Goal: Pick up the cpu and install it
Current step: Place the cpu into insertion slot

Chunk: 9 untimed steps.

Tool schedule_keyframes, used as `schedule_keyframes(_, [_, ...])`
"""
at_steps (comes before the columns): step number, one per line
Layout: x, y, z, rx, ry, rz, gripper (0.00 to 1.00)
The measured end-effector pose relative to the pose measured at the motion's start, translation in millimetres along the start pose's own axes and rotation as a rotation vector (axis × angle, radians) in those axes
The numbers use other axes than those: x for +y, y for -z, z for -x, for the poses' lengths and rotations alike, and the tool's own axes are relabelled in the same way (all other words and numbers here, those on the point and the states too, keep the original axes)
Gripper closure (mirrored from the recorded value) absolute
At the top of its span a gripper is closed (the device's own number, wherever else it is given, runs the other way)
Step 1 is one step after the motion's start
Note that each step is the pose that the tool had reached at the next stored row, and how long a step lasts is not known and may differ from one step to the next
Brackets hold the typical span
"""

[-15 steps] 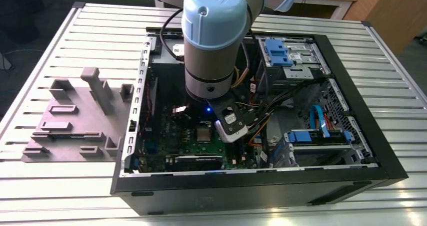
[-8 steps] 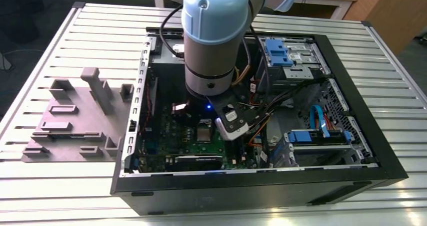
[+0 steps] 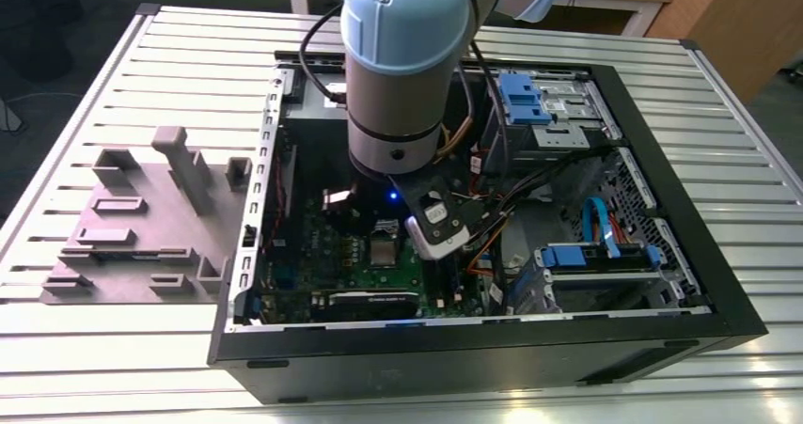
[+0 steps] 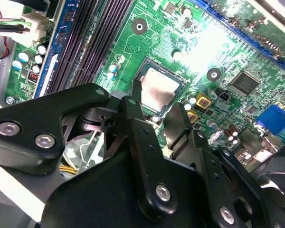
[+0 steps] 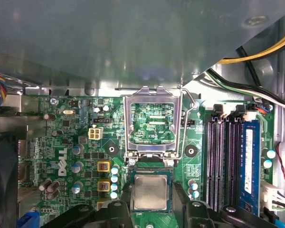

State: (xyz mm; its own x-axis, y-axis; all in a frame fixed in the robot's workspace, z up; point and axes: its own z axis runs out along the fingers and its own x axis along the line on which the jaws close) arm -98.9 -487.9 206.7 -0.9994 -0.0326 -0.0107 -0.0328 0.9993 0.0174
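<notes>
The cpu (image 5: 151, 192), a small square chip with a pale silvery top, lies flat in its socket on the green motherboard (image 5: 61, 142); it also shows in the second wrist view (image 4: 160, 88) and in the exterior view (image 3: 380, 251). My gripper (image 5: 152, 187) hangs just above it, open, with one black finger (image 4: 134, 102) on each side of the chip and a small gap to its edges. The hinged metal socket frame (image 5: 152, 93) stands swung open beside the socket. In the exterior view my arm (image 3: 401, 76) reaches down into the open computer case (image 3: 502, 349).
Black memory slots (image 5: 223, 156) and a blue memory module run beside the socket. Loose cables (image 5: 256, 52) hang near the case wall. Drive bays with blue clips (image 3: 527, 100) fill the exterior view's right of the case. A grey plastic tray (image 3: 138, 227) sits outside, at the exterior view's left.
</notes>
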Motion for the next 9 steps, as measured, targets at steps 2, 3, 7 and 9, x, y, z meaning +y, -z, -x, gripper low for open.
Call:
schedule_keyframes(2, [0.0, 0.3, 0.0, 0.0001, 0.0, -0.0001, 0.54])
schedule_keyframes(3, [0.0, 0.4, 0.0, 0.0, 0.0, 0.0, 0.54])
schedule_keyframes(7, [0.0, 0.8, 0.0, 0.0001, 0.0, -0.0001, 0.54])
schedule_keyframes(9, [0.0, 1.0, 0.0, 0.0001, 0.0, -0.0001, 0.54])
